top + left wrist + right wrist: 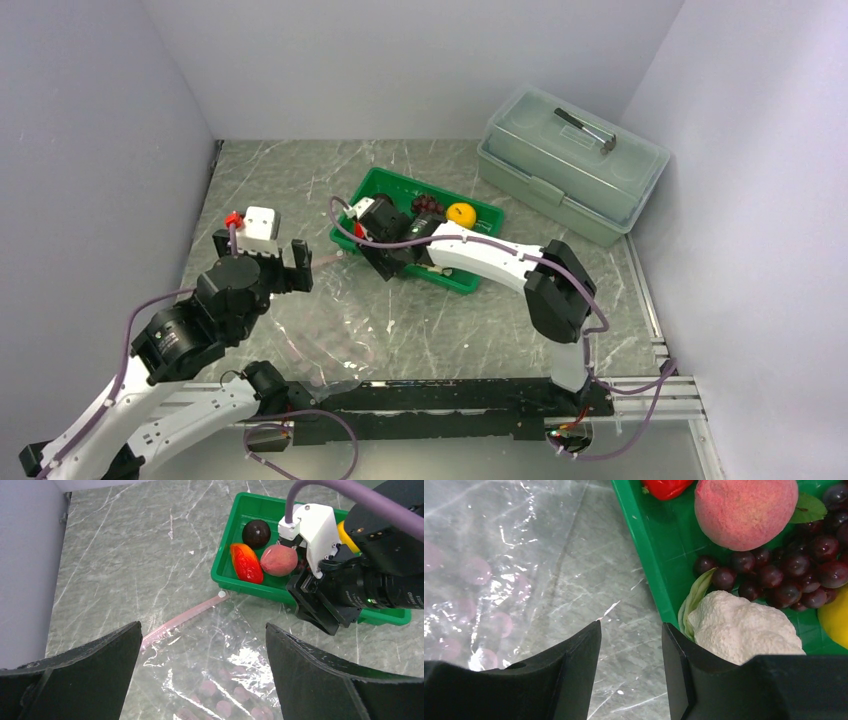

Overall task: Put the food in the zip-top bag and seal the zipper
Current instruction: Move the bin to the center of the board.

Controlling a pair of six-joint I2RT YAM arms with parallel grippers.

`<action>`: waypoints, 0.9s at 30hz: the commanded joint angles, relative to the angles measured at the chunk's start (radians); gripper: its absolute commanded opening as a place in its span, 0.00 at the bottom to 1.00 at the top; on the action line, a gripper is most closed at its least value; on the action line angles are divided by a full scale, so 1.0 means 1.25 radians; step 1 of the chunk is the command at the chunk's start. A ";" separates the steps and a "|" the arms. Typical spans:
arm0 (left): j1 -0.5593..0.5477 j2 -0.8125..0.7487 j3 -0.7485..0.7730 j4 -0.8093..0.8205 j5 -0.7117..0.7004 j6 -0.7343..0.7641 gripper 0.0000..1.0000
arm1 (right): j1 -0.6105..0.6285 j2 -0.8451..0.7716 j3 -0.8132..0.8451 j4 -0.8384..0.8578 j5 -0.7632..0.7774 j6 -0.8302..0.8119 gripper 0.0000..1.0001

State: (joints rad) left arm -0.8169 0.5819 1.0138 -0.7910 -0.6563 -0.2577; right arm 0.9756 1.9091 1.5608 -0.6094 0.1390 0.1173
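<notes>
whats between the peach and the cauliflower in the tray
The grape bunch lies between the peach and the cauliflower, on the floor of the tray. The right wrist view shows this.

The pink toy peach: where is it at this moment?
In the left wrist view, the pink toy peach lies inside the green plastic tray, beside the red-orange fruit, with the dark purple ball behind it.

My claw (202, 630) hangs spread wide over the bag (235, 680), whose zipper (185, 620) slants up toward the tray (225, 572) holding ball (256, 533), red fruit (246, 563) and peach (279, 560), beside the right arm (380, 580).
</notes>
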 commanded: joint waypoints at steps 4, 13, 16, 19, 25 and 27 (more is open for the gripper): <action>-0.001 0.017 -0.003 0.018 -0.018 -0.009 0.99 | -0.016 0.033 0.066 -0.025 -0.020 -0.026 0.52; -0.001 0.018 -0.004 0.018 -0.015 -0.008 0.99 | -0.033 0.068 0.088 -0.032 -0.011 -0.037 0.52; -0.002 0.016 -0.005 0.021 -0.012 -0.006 0.99 | -0.038 0.080 0.096 -0.026 -0.015 -0.037 0.52; -0.002 0.017 -0.005 0.021 -0.014 -0.006 0.99 | -0.038 0.098 0.110 -0.026 -0.014 -0.033 0.51; -0.001 0.021 -0.005 0.019 -0.016 -0.006 0.99 | -0.038 0.112 0.105 -0.025 0.009 -0.037 0.48; -0.002 0.021 -0.005 0.018 -0.016 -0.006 0.99 | -0.038 0.109 0.092 -0.019 0.019 -0.041 0.47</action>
State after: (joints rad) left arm -0.8169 0.6003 1.0088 -0.7906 -0.6563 -0.2569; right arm 0.9287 2.0495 1.6562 -0.6468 0.1268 0.0826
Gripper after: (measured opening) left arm 0.988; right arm 0.478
